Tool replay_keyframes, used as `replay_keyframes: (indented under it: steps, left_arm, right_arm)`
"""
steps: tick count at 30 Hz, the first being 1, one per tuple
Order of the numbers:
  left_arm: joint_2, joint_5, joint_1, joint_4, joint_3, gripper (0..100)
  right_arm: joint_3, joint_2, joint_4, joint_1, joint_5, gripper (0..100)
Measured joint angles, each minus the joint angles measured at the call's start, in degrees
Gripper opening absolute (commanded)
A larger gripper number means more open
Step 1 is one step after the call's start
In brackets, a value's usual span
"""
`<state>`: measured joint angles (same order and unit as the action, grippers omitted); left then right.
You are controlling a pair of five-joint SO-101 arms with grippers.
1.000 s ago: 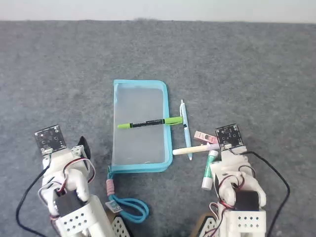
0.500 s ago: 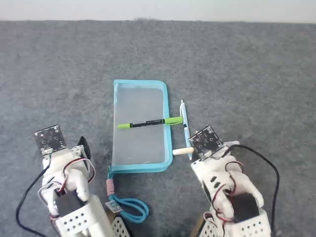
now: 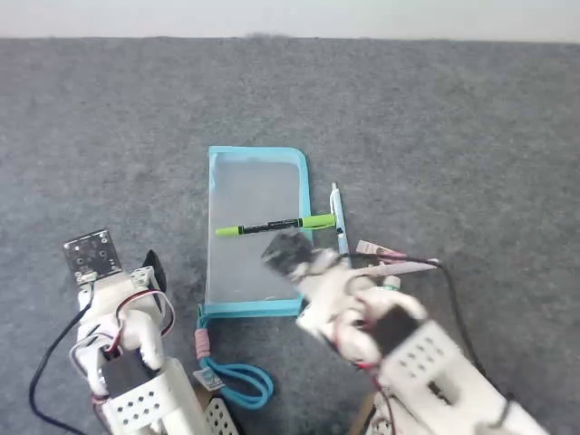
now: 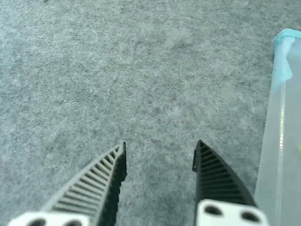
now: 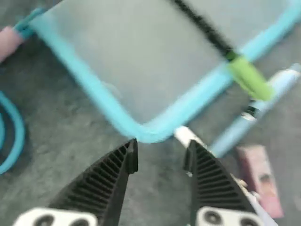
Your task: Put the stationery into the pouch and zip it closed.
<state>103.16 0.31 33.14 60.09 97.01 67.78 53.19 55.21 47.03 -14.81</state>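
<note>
Right gripper (image 5: 161,151) swung across to pouch (image 3: 256,186) near corner, fingers apart; left gripper (image 4: 160,153) unmoved, fingers apart

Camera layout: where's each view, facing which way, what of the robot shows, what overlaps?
High view: fixed above, looking down on the table; both arms show, the right arm over a corner of the pouch.
Left wrist view: on the left arm, facing table beside the pouch; left jaws open.
Right wrist view: on the right arm, facing the pouch corner and green highlighter; right jaws open.
Shared: the pouch, in all three.
</note>
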Motion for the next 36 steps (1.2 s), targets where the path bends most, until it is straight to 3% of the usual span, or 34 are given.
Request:
replay_keyframes:
  steps: [5, 13, 29, 36]
  left_arm:
    - [0.0, 0.0, 0.0, 0.0, 0.0, 23]
    - [0.0, 0.0, 0.0, 0.0, 0.0, 23]
    - [0.0, 0.0, 0.0, 0.0, 0.0, 23]
    - [0.0, 0.0, 0.0, 0.0, 0.0, 23]
  right_arm:
    - [-2.1, -10.2, -2.3, 5.5, 0.0, 32.3]
    - [-6.6, -22.5, -8.6, 4.7, 0.0, 32.2]
    - [-29.4, -51.0, -10.9, -24.0, 0.0, 32.2]
    - [-36.5, -54.4, -7.9, -29.8, 2.6, 32.2]
